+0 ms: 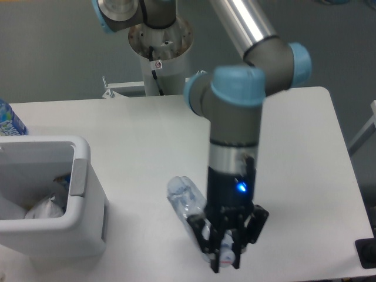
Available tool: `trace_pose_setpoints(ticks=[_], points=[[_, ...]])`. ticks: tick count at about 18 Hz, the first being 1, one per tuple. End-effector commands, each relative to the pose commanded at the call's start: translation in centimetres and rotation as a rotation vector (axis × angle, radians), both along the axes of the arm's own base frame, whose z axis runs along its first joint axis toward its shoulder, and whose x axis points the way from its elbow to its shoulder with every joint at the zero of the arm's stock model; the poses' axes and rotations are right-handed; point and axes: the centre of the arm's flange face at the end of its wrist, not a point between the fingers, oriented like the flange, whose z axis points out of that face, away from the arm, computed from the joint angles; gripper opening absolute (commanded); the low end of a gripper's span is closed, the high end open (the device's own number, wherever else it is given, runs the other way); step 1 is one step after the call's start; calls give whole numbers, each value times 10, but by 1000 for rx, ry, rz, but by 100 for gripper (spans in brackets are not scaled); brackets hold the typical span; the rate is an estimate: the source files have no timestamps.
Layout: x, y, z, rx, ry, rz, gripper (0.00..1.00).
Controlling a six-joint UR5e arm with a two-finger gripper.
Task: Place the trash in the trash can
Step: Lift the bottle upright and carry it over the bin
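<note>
Crushed bottle (187, 198) between fingers (216, 254)

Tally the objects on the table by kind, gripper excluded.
Crushed clear bottle, at the gripper: 1
Labelled bottle, mostly cut off at the left edge: 1
Crumpled napkin, inside the bin: 1
White trash bin: 1
Total: 4
</note>
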Motion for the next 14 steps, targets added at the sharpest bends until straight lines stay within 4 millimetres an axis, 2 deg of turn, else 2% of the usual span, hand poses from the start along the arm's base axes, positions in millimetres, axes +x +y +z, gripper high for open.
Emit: trace_pose_setpoints(ticks=[2, 5, 9, 12, 14], points=[[25, -1, 26, 26, 26, -22, 26], [74, 0, 59, 59, 58, -74, 26], [126, 7, 87, 93, 86, -140, 26], [164, 21, 88, 96, 85, -200, 26], [176, 27, 84, 91, 81, -219, 26]])
